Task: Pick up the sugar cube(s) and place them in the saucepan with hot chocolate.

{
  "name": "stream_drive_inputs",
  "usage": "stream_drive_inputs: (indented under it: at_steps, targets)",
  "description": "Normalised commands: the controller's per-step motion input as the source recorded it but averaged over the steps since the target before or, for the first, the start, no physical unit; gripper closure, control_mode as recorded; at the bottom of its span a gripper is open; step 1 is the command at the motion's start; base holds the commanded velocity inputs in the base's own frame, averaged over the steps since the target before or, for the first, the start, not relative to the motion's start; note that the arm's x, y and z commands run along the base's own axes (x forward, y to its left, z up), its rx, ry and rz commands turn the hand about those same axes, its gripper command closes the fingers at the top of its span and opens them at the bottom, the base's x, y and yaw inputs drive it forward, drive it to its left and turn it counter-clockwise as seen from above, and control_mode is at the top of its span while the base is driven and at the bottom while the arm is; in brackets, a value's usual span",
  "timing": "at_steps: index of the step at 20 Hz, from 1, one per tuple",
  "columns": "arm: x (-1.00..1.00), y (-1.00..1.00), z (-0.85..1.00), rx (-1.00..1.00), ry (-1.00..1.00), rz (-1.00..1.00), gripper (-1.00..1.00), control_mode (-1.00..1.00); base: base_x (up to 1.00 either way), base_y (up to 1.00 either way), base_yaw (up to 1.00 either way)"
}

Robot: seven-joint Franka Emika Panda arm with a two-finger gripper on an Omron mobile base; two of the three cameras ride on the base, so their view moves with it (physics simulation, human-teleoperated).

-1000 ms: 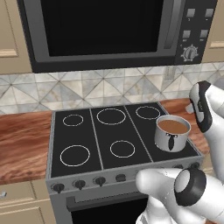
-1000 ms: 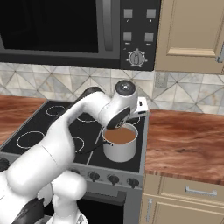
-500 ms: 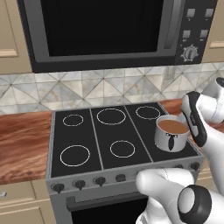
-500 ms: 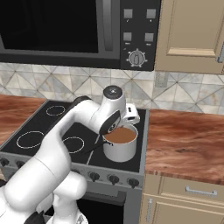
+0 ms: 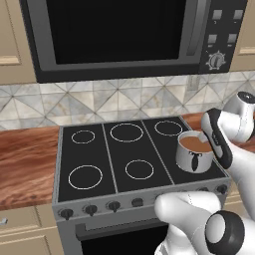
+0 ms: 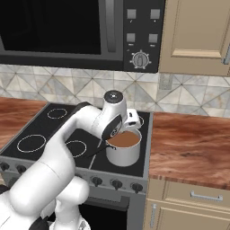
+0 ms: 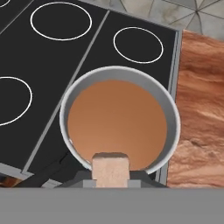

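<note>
The saucepan [image 7: 173, 120] is a small steel pot full of brown liquid, standing on the front right burner of the stove [image 5: 124, 159]. Its short dark handle [image 6: 96, 151] points toward the front left. My gripper [image 7: 110, 176] hangs just above the pot's near rim, shut on a pale brown sugar cube [image 7: 110, 167]. The cube sits between the fingertips, over the edge of the liquid. In the base views my wrist leans over the saucepan [image 5: 194, 153] [image 6: 123, 148] and hides the fingers.
The black cooktop has several ringed burners [image 5: 126, 132]. A row of knobs [image 5: 113, 205] lines the stove's front. Wooden counter [image 6: 188, 143] lies right of the pot and left of the stove [image 5: 27, 164]. A microwave [image 5: 124, 35] hangs above.
My hand has swung in from the right and come down, ending close over the saucepan. The pot has stayed in place.
</note>
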Motion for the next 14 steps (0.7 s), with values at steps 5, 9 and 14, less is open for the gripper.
stream_drive_inputs:
  at_steps: [5,9,14]
  targets:
    - [0.09,0.00,-0.09,0.00,0.00,0.00,1.00,-1.00,0.00,0.00,0.00]
    - [0.05,0.00,-0.09,0.00,0.00,0.00,1.00,-1.00,0.00,0.00,0.00]
    - [0.04,0.00,-0.10,0.00,0.00,0.00,1.00,-1.00,0.00,0.00,0.00]
